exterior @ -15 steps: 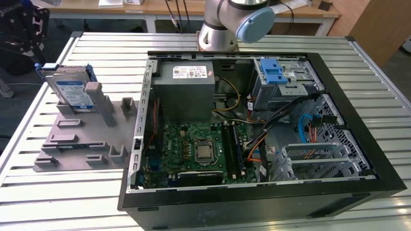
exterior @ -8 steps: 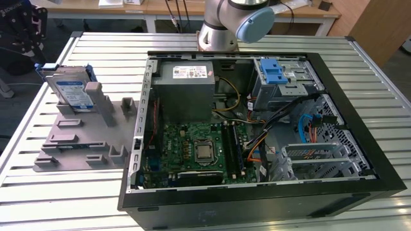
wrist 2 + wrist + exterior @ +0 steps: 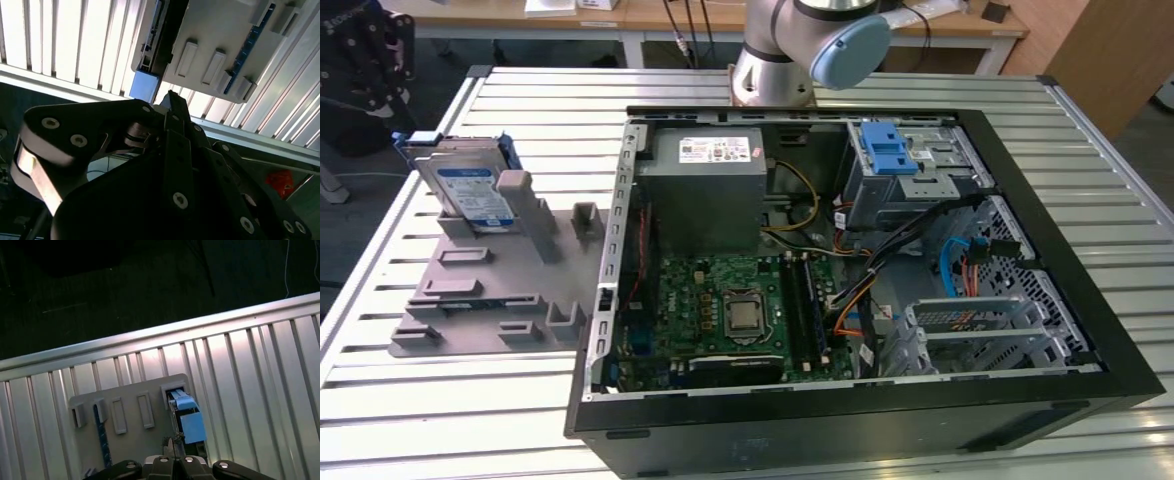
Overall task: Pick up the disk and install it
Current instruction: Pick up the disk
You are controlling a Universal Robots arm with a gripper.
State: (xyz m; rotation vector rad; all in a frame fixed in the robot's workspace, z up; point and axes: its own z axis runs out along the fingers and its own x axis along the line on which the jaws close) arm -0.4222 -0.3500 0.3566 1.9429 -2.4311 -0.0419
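Observation:
The disk (image 3: 464,185) stands on edge in a grey holder (image 3: 480,290) on the exterior view's left, its white-and-blue label facing the front and blue rails on its sides. In both wrist views I look down on the disk's top edge, where a blue rail end (image 3: 188,419) (image 3: 145,85) shows. My gripper (image 3: 171,444) (image 3: 172,100) hangs above that end of the disk, well clear of it. Its black fingers are shut together with nothing between them.
An open computer case (image 3: 1067,330) lies on the slatted metal table (image 3: 454,400), to the holder's right in the exterior view. Inside are a motherboard (image 3: 734,310), a grey power supply box (image 3: 707,190) and a metal cage with a blue latch (image 3: 891,150). The arm's base (image 3: 774,70) stands behind the case.

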